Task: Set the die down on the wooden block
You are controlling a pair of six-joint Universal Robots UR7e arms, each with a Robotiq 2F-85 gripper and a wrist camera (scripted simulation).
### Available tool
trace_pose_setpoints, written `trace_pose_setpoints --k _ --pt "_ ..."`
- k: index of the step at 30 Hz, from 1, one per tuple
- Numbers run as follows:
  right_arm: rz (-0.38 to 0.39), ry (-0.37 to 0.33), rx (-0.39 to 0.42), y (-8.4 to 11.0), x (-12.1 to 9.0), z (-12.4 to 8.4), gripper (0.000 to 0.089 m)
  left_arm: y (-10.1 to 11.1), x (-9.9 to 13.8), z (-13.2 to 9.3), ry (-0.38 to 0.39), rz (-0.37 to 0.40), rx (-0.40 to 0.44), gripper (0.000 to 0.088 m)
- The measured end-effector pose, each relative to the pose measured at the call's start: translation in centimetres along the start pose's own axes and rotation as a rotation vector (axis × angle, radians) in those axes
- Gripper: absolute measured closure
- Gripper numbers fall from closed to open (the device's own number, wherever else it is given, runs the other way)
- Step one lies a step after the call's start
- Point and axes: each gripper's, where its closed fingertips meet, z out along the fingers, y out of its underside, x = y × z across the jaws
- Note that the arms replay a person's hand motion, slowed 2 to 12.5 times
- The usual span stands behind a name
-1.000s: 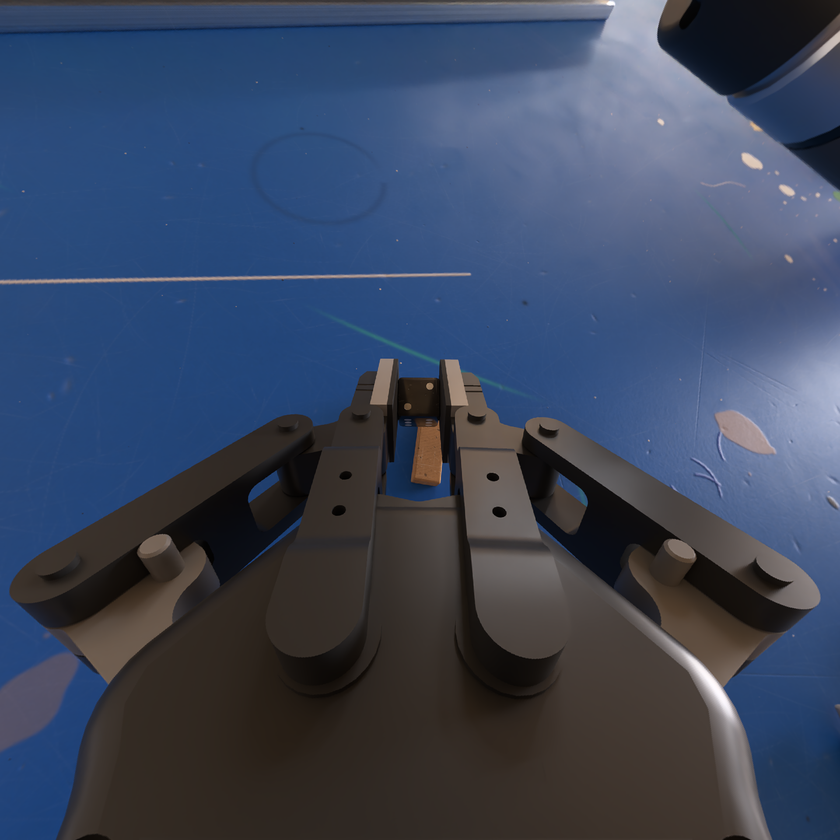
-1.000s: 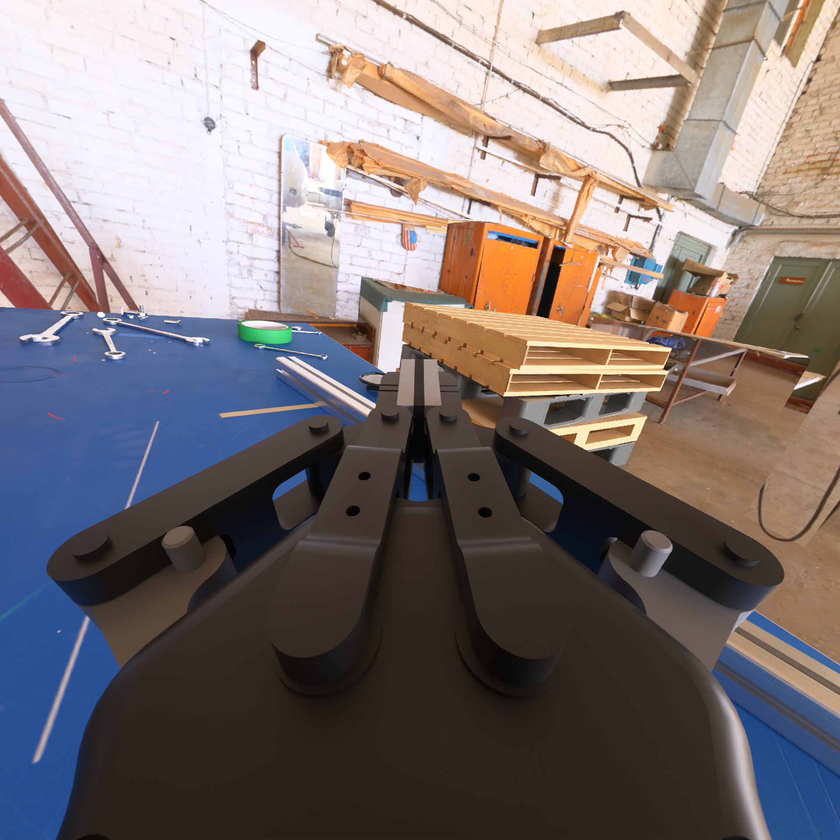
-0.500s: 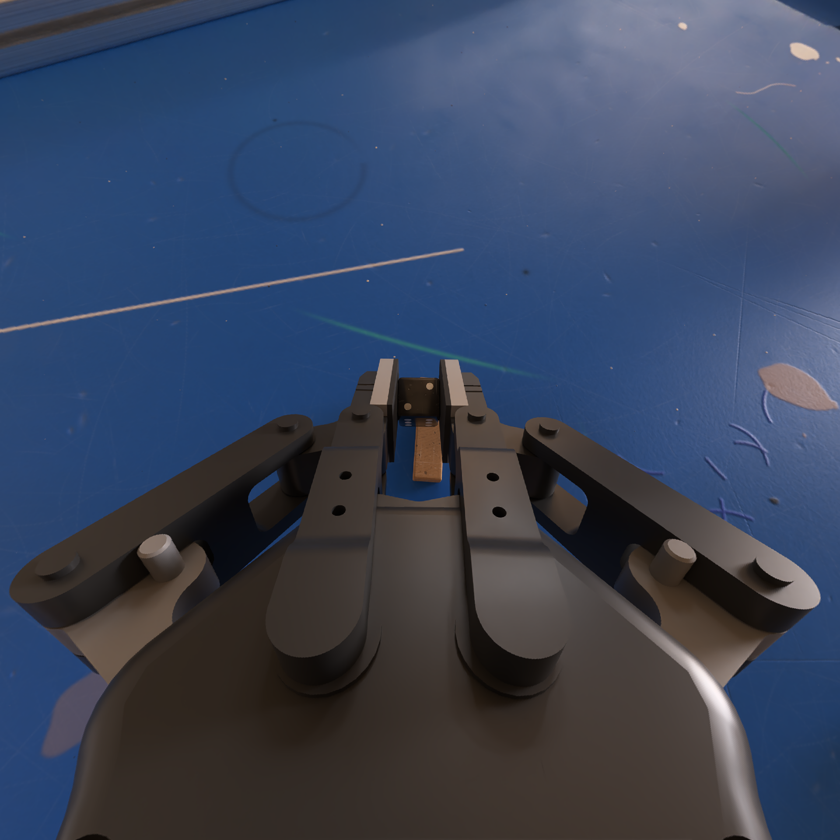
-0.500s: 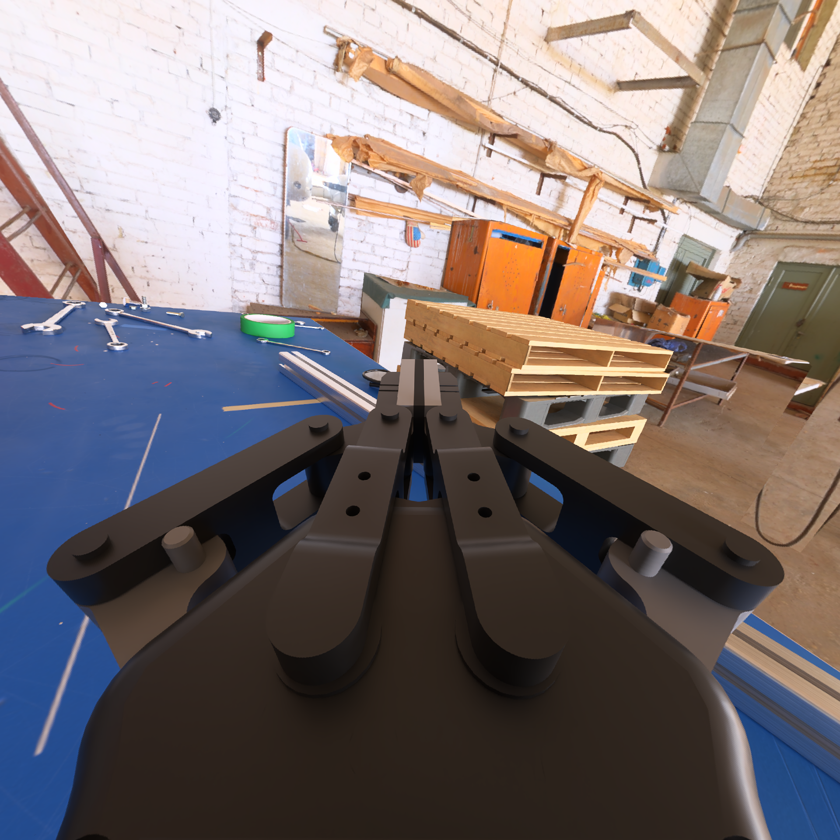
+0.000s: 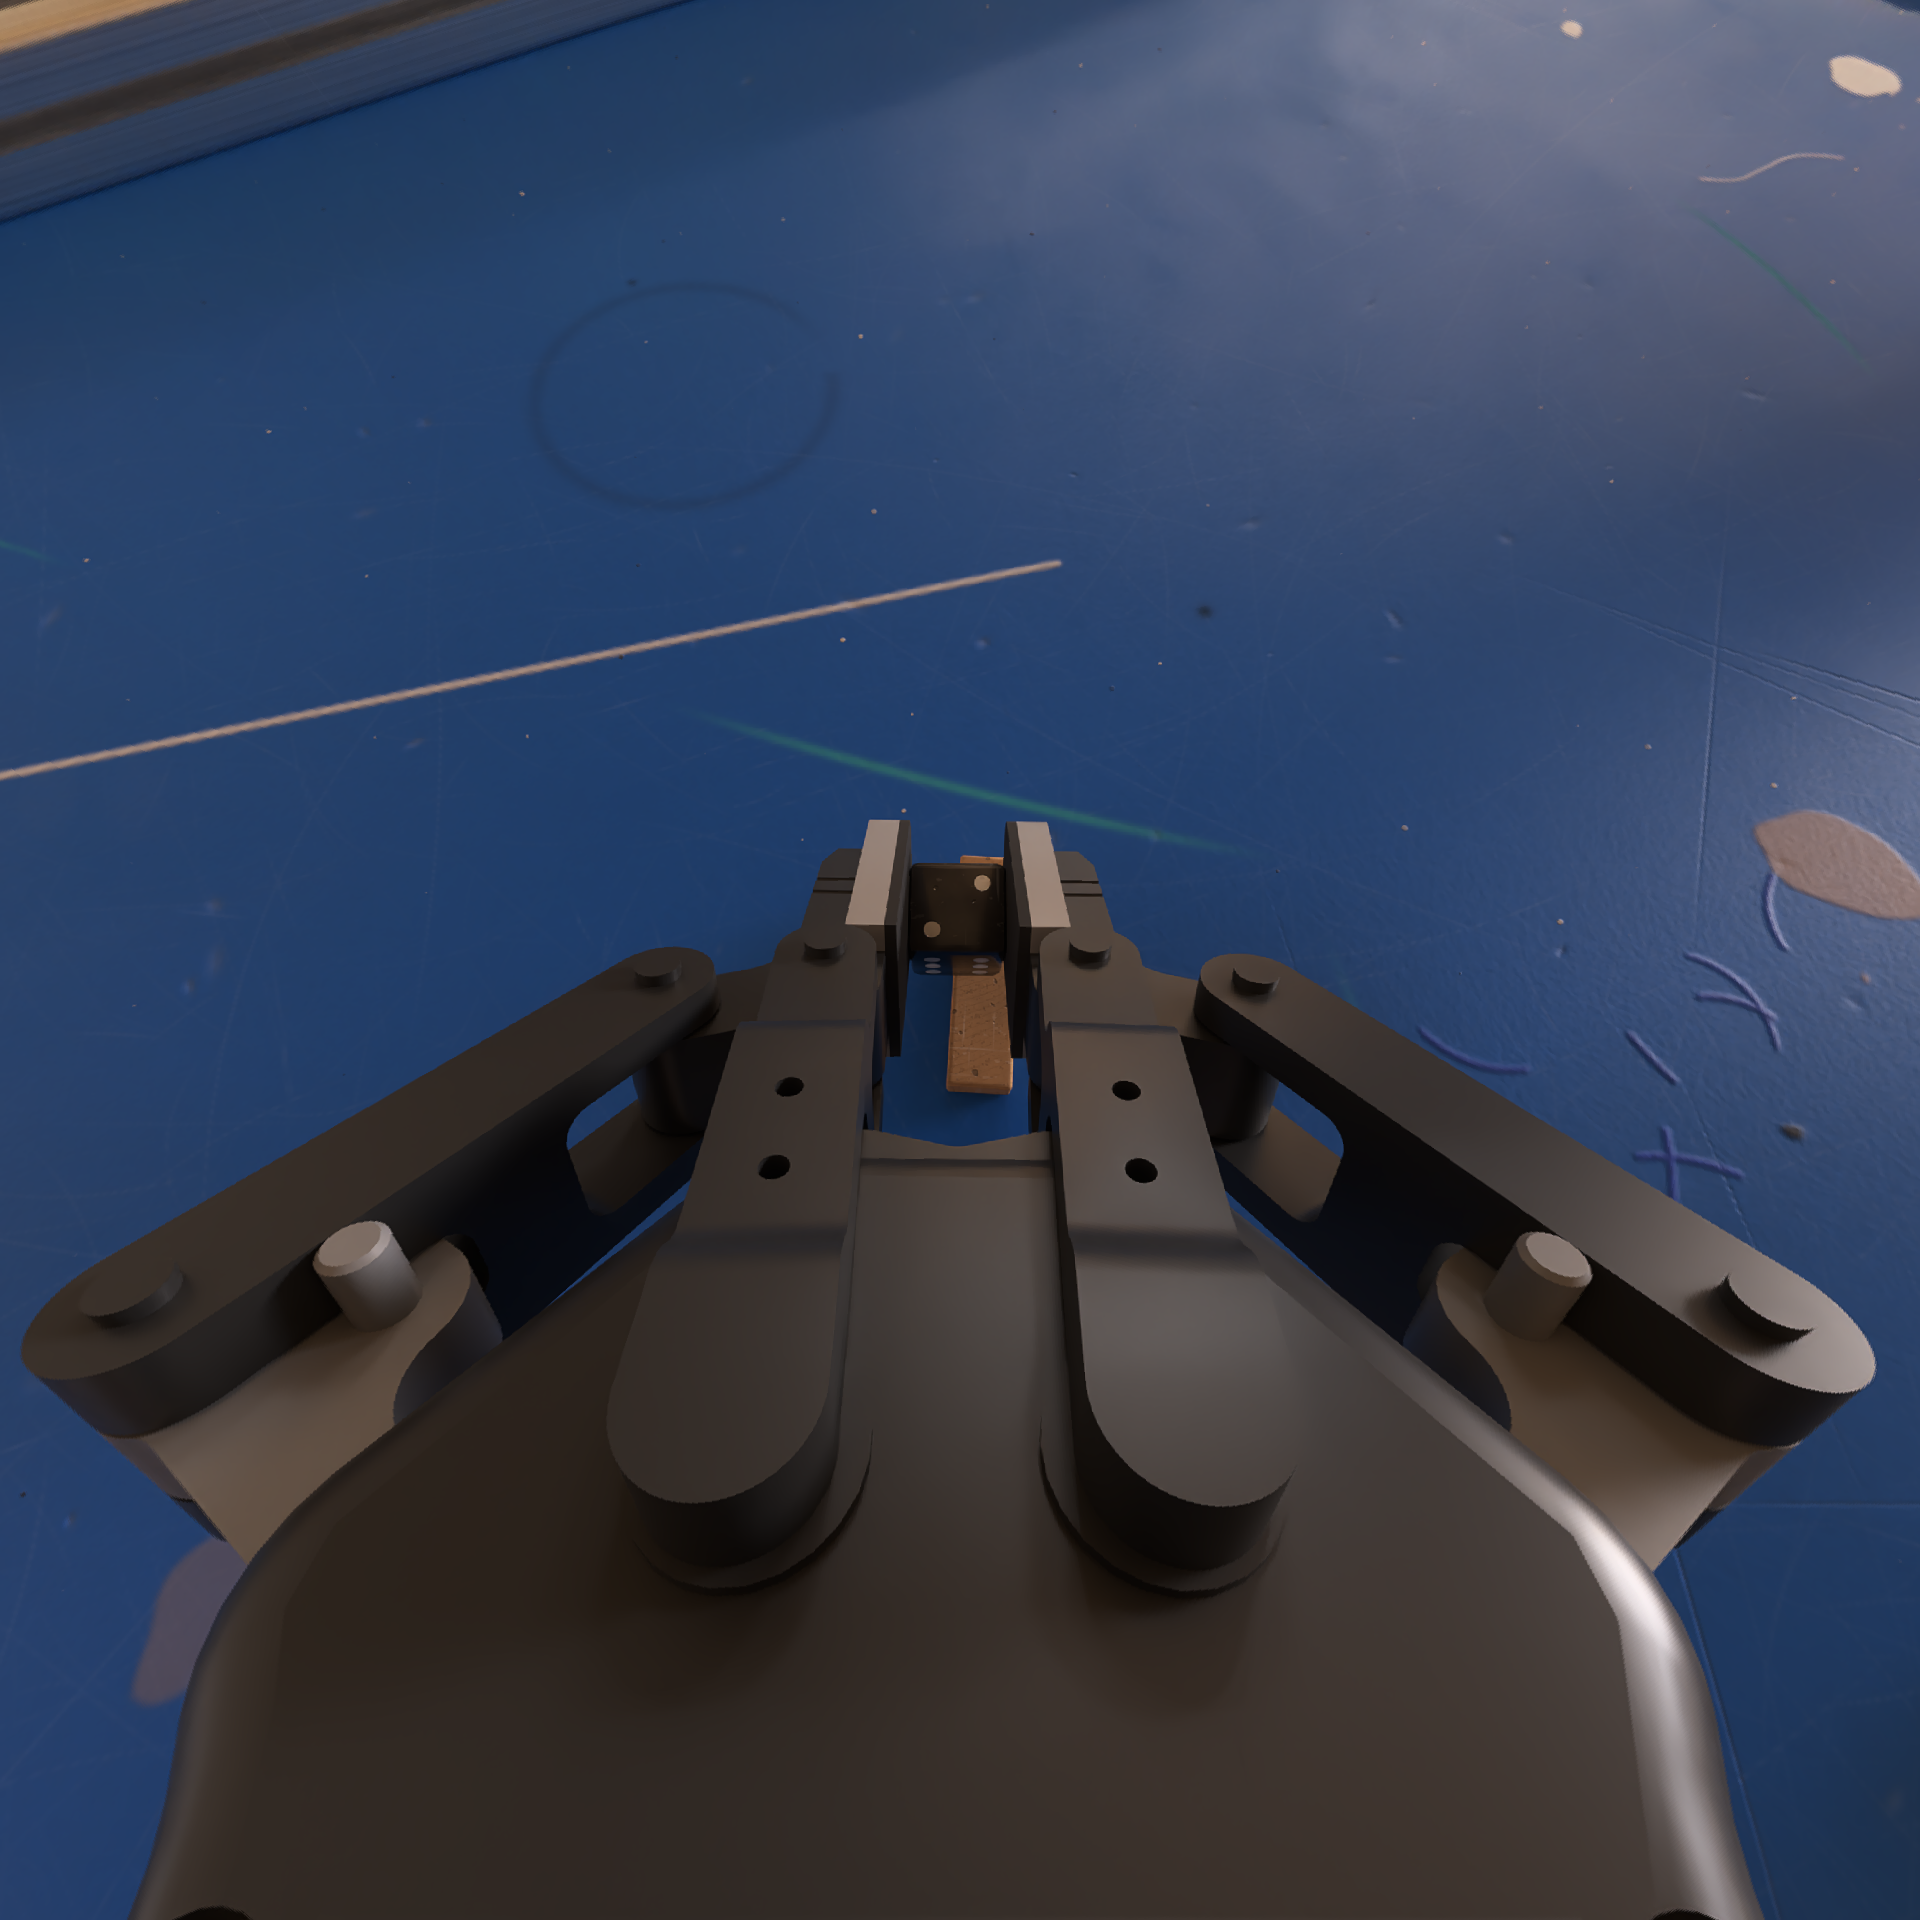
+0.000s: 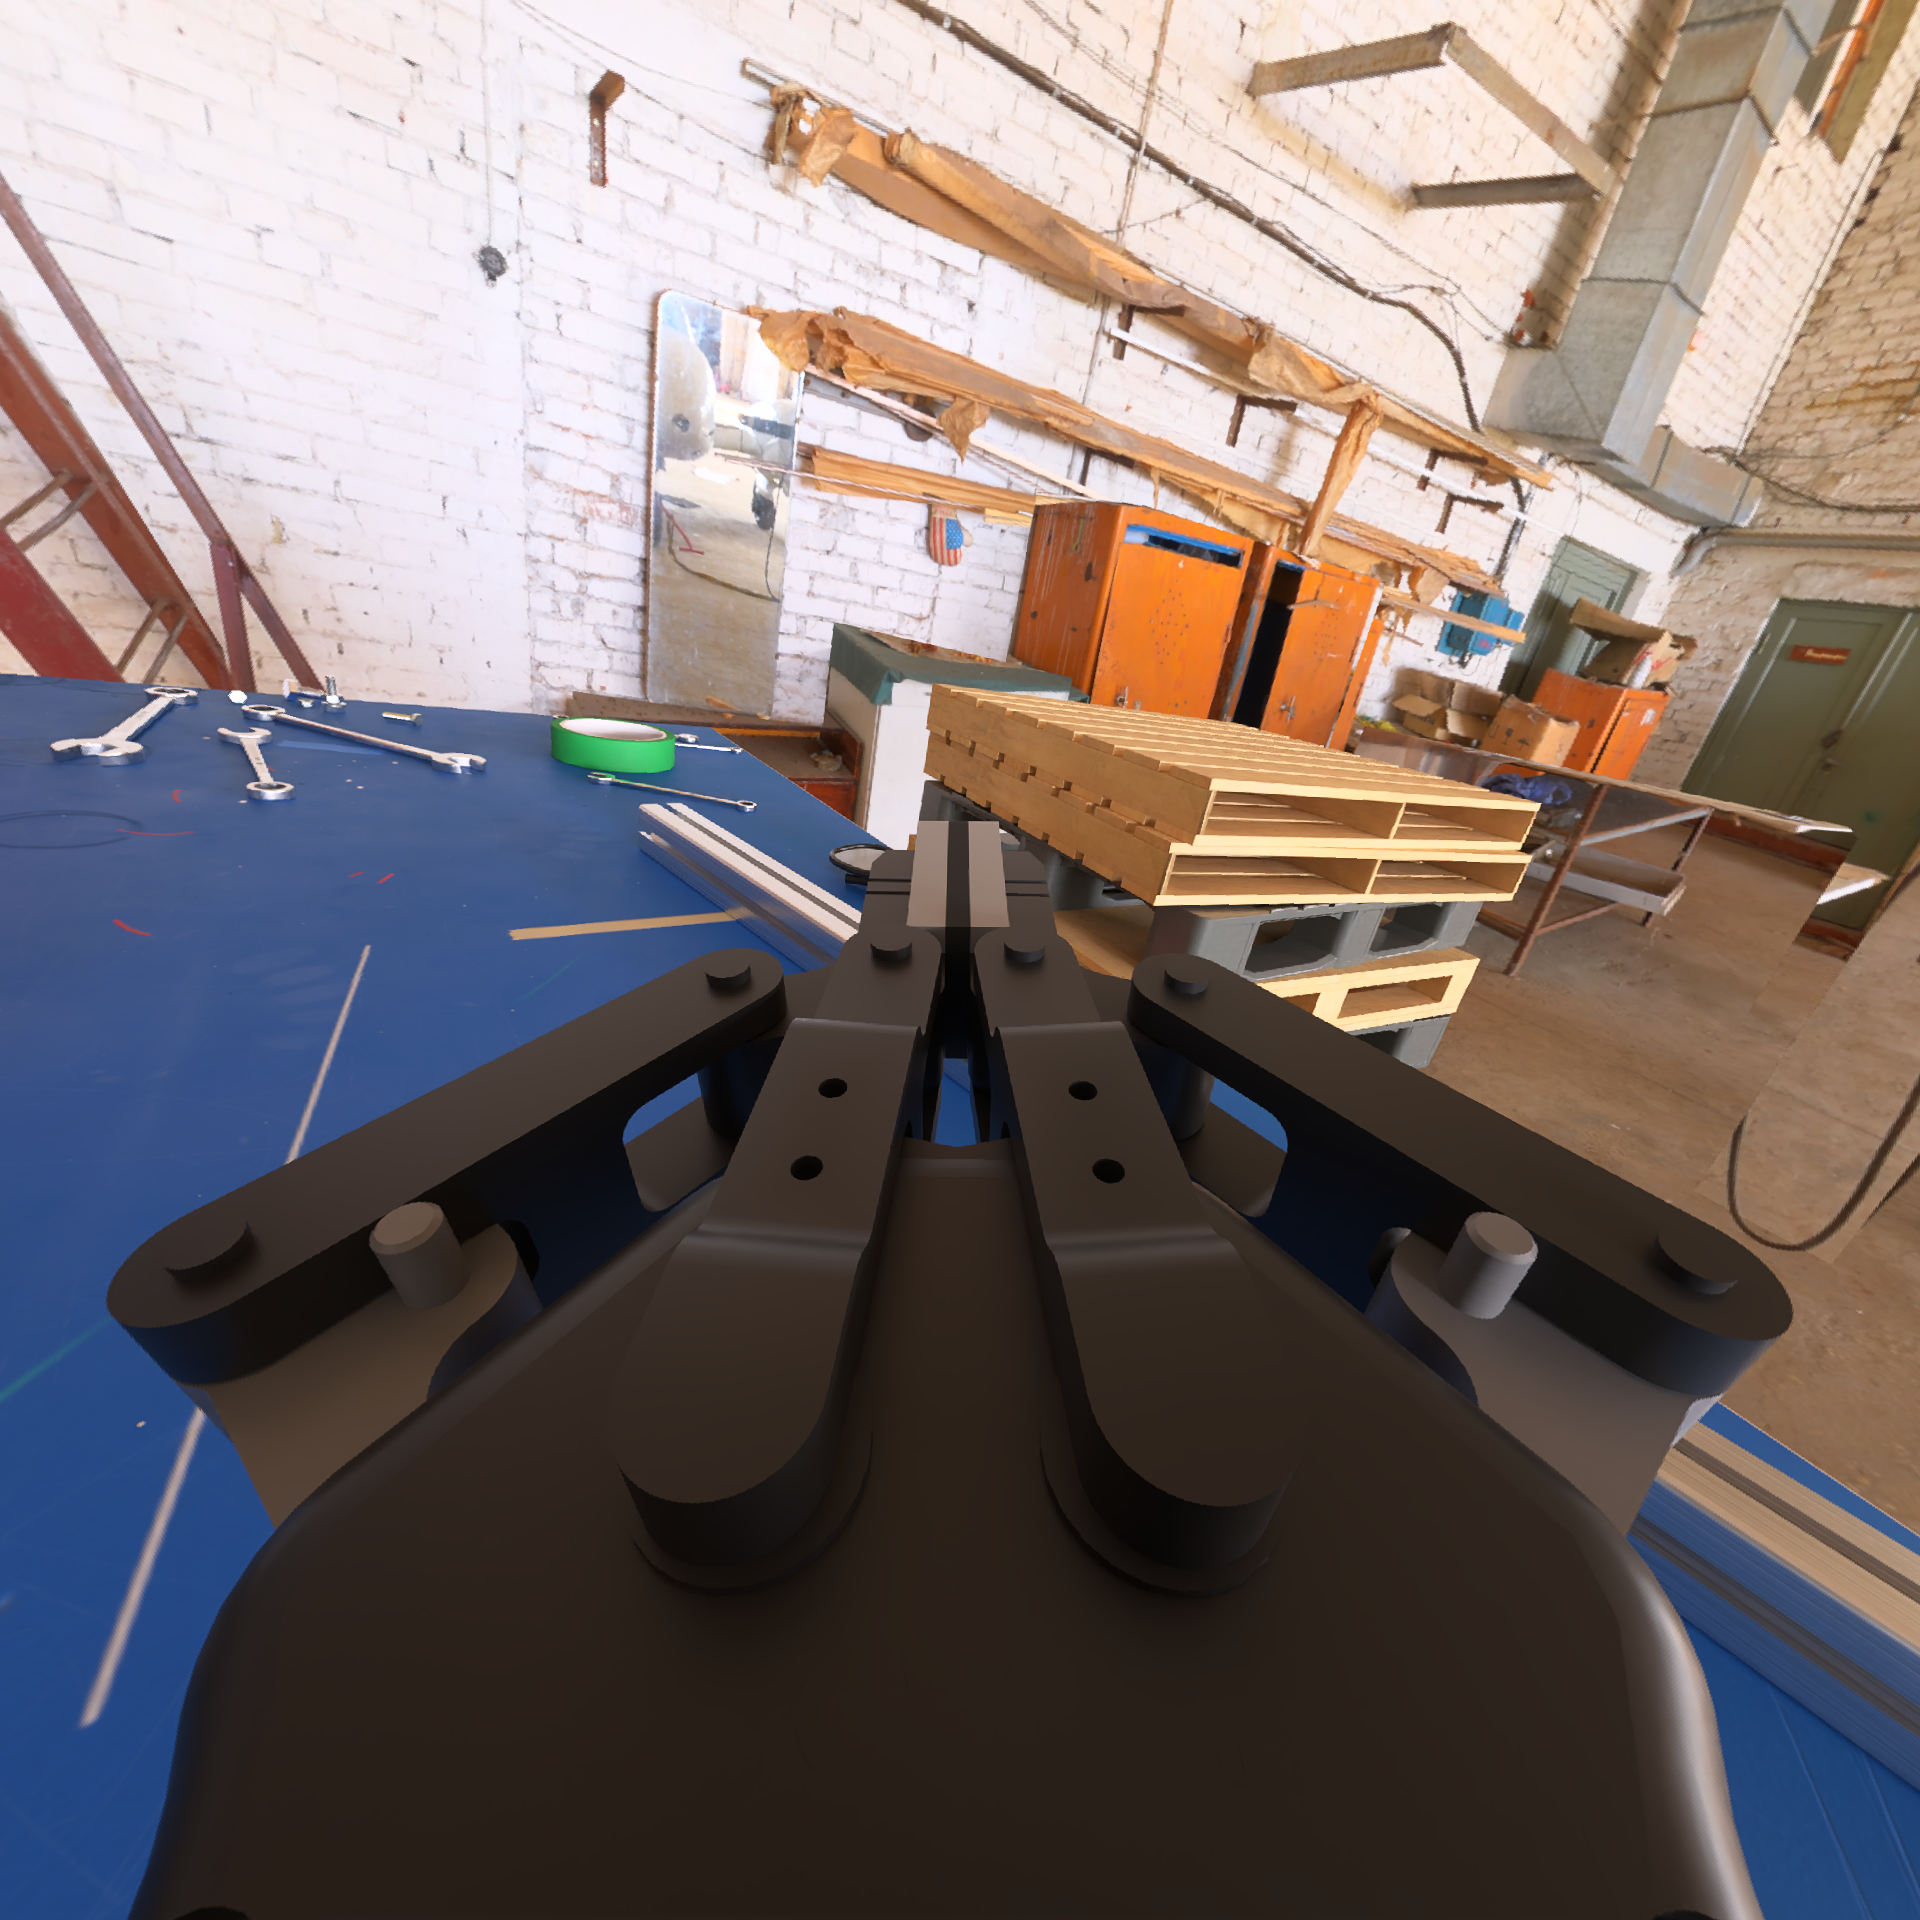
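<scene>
My left gripper (image 5: 958, 883) is shut on a black die (image 5: 958, 906) with pale pips, held between its two pads above the blue table. A narrow light wooden block (image 5: 980, 1034) lies on the table directly beneath the die, seen through the gap between the fingers; a sliver of it shows past the die's far edge. I cannot tell whether die and block touch. My right gripper (image 6: 958, 875) is shut and empty, raised near the table's edge, pointing out toward the workshop. Neither die nor block shows in the right wrist view.
The blue table top (image 5: 1351, 520) carries paint flecks, a pale line and a faint ring mark. An aluminium rail (image 6: 748, 862) lies near the edge. Several wrenches (image 6: 260, 743) and a green tape roll (image 6: 613, 743) lie at the far end. Wooden pallets (image 6: 1226, 810) stand beyond the table.
The left wrist view has turned and shifted over the table with the die still gripped; the other arm has left its top right corner. The right gripper has barely moved.
</scene>
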Motion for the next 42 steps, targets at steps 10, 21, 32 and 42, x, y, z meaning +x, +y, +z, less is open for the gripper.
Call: trace_pose_setpoints --k 10,21,32,42 --pt "0.003 0.000 0.000 -0.01 0.02 -0.01 0.0893 0.17 -0.05 0.02 -0.007 0.010 -0.009 0.0723" --pt "0.008 -0.001 0.001 -0.02 0.02 -0.01 0.0893 0.20 -0.20 0.07 -0.019 0.024 -0.019 0.0723" --pt "0.019 0.004 0.006 -0.09 0.22 -0.05 0.0893 0.07 -0.20 -0.01 -0.036 0.056 -0.030 0.0723" --pt "0.022 0.002 0.004 -0.05 0.21 -0.03 0.0893 0.37 -0.14 0.18 -0.036 0.068 -0.047 0.0723"
